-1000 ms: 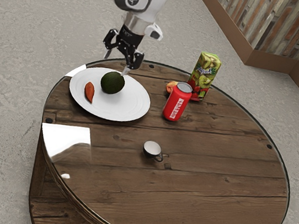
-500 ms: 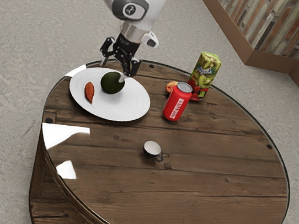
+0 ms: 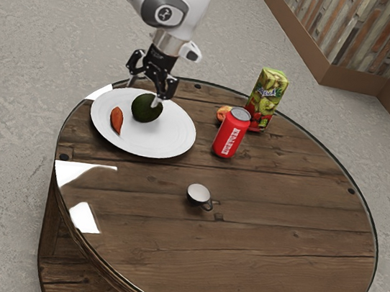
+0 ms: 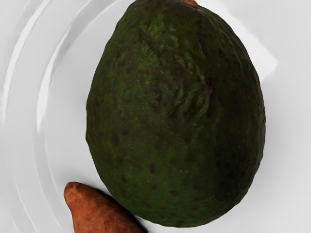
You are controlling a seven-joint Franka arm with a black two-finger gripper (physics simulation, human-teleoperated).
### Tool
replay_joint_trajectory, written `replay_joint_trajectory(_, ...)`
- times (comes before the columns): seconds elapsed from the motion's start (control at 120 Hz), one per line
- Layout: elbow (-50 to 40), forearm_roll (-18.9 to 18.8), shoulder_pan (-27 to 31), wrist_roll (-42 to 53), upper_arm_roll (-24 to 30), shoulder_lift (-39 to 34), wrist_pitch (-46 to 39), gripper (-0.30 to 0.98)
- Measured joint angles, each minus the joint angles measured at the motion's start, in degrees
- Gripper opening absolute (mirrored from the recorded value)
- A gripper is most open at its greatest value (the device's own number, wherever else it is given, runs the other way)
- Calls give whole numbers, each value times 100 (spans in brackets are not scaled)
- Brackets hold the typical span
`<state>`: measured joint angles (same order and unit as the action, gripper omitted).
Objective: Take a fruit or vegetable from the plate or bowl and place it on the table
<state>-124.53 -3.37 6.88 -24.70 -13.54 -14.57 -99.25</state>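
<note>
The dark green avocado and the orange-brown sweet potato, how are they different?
The dark green avocado is bigger than the orange-brown sweet potato. The avocado is plump like an egg; the sweet potato is slim with a narrow tip. Both are on the shiny white plate.

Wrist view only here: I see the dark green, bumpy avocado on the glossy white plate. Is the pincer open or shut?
Observer: Open: in the exterior view, the pincer's fingertips are spread apart at the avocado.

Operator: What stands beside the plate, toward the exterior view's right?

Observer: An upright red metal drink can, on the brown wooden table.

Operator: Anything tall behind it?

Observer: A green, fruit-printed juice carton, also upright.
</note>
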Motion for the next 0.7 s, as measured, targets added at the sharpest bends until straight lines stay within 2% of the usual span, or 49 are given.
replay_joint_trajectory(0.283,-192,4,2,24,18,-7,-171,69)
replay_joint_trajectory(0.7,-319,-282,11,308,48,-35,-921,69)
